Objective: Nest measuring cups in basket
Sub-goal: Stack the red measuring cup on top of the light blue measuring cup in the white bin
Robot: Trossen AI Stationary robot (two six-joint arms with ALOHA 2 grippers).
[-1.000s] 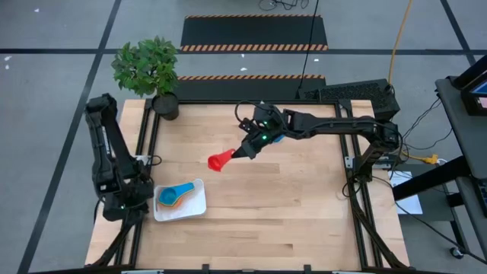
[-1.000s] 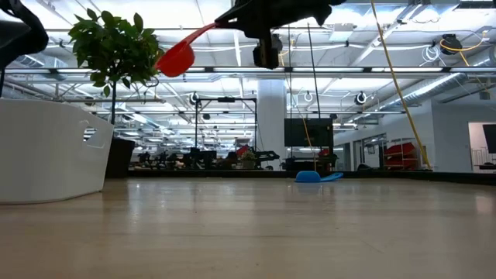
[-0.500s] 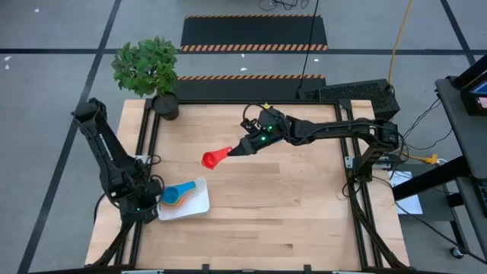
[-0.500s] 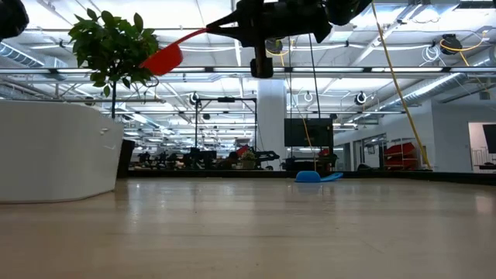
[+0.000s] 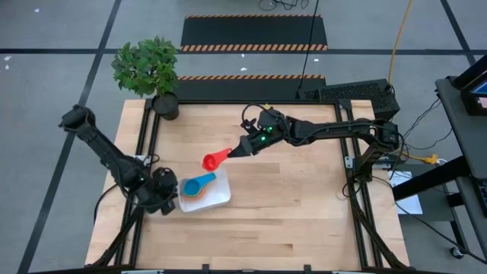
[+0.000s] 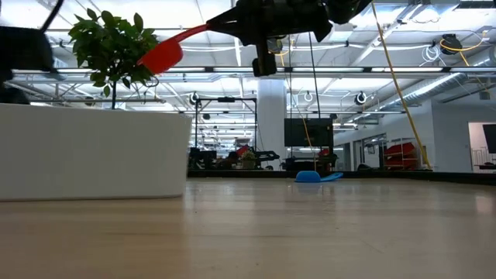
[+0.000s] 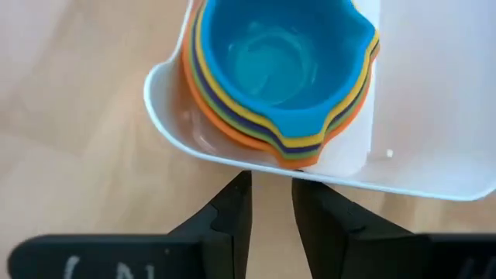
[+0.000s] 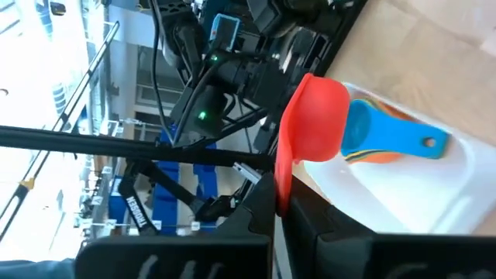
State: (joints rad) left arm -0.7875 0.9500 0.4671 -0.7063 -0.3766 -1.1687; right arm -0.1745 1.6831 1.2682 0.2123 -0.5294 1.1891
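Right hand (image 5: 232, 152) pinches the red cup (image 5: 212, 160) by its handle above the counter (image 5: 304, 205) — released off-centre, it could miss the stack (image 5: 199, 186) in the basket (image 5: 217, 199).

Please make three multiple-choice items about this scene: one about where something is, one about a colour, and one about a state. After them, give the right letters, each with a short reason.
1. Where is the red measuring cup?
A. Lying in the basket
B. In the air above the table, near the basket
C. On the floor beside the plant

2. What colour is the top cup of the stack in the basket?
A. Light blue
B. Green
C. Red

3. What do the right gripper fingers do?
A. Stand wide open, holding nothing
B. Clamp the basket rim
C. Are shut on the red cup's handle

Answers:
1 B: the low view shows it high above the table.
2 A: the left wrist view shows a light blue bowl over yellow, dark blue and orange rims.
3 C: the right wrist view shows the handle between the fingers.
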